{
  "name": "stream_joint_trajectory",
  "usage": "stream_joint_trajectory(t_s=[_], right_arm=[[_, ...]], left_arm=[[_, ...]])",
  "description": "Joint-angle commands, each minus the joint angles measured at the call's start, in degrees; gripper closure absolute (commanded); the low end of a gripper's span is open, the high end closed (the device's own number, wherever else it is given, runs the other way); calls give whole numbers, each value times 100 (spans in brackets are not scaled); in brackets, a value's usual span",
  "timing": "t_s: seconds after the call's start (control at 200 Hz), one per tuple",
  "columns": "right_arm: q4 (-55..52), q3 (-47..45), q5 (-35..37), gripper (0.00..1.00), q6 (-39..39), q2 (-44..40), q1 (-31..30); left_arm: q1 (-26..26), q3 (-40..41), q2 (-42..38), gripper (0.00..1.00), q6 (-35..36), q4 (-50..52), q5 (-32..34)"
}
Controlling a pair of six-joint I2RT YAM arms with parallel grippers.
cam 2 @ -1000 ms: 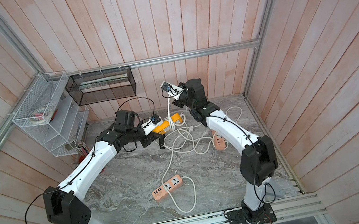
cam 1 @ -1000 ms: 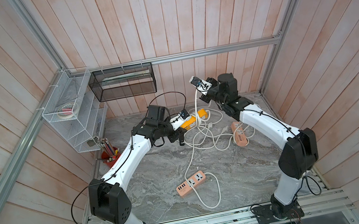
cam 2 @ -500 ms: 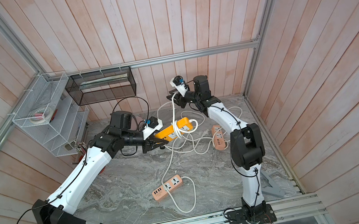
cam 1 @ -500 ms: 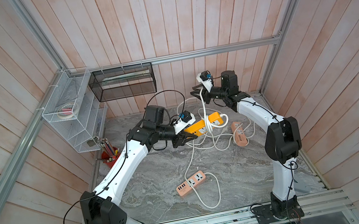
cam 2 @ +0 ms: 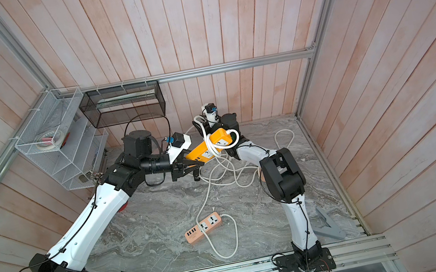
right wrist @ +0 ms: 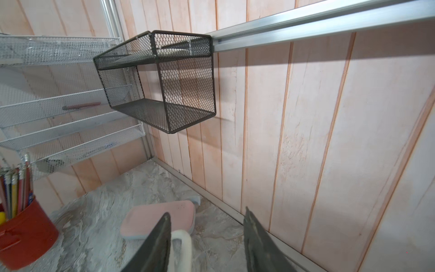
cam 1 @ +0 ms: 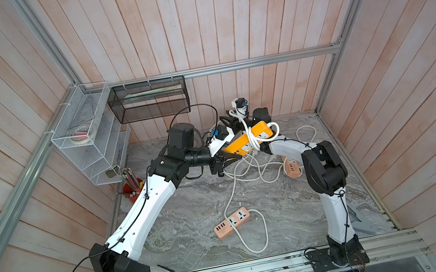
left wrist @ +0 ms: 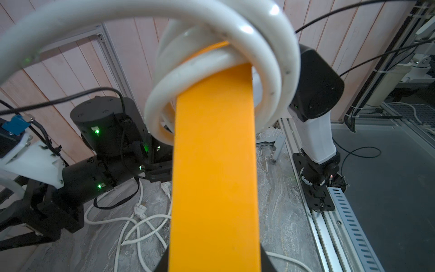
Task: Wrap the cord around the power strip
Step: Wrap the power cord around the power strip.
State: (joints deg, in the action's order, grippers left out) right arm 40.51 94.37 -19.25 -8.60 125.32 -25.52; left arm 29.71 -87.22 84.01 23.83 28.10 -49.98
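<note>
Clamping the yellow power strip (cam 1: pixel 238 147) in our left gripper (cam 1: pixel 225 159), we hold it aloft toward twelve o'clock so the cord (left wrist: pixel 280 61) can loop round it — our right gripper (right wrist: pixel 207 212), jaws apart, lets the cord rest against one finger.

lab robot cell: aluminium frame (cam 1: pixel 228 66)

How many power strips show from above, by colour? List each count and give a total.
yellow power strip: 1
salmon power strips: 2
Total: 3
</note>
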Motion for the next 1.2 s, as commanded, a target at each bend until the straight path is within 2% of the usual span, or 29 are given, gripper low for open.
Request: stream_joint_trajectory(t_s=[0.0, 0.065, 0.165, 0.34, 0.395, 0.5, 0.64, 0.705, 0.835, 0.975, 1.05, 1.11, 1.195], right_arm=[[664, 389, 1000, 49, -431, 332, -70], [803, 539, 1342, 50, -558, 468, -126], [844, 672, 1798, 57, -652, 570, -213], [695, 421, 2098, 81, -616, 484, -320], [609, 198, 2070, 85, -535, 368, -359], [412, -568, 2216, 93, 133, -60, -542], [262, -1935, 2564, 100, 1337, -891, -807], [175, -2487, 2876, 100, 1952, -1245, -895], [151, -3450, 3597, 100, 2961, -1937, -961], [867, -4256, 4394, 100, 4401, -2461, -1195], [1349, -4464, 4735, 100, 5038, -2701, -1247], [1653, -4561, 4772, 100, 5398, -2927, -1269], [1958, -4593, 4433, 100, 5912, -3296, -1331]], left_arm=[[43, -247, -125, 100, -453, -716, 24], [43, -222, -154, 100, -597, -860, 118], [43, -199, -184, 100, -827, -1056, 330], [28, -249, -192, 100, -1136, -1297, 749], [-7, -308, -167, 100, -1280, -1404, 983], [-274, -533, -45, 100, -1663, -1536, 1516], [-1070, -752, 257, 100, -2301, -1732, 1737], [-1296, -963, 462, 100, -2037, -1411, 2030], [-1624, -1398, 890, 100, -1411, -709, 3083], [-1824, -1643, 1408, 100, -913, -280, 4391], [-1814, -1837, 1728, 100, -620, 95, 4866], [-1796, -1864, 1913, 100, -418, 343, 5030], [-1620, -1678, 2003, 100, -130, 483, 5270]])
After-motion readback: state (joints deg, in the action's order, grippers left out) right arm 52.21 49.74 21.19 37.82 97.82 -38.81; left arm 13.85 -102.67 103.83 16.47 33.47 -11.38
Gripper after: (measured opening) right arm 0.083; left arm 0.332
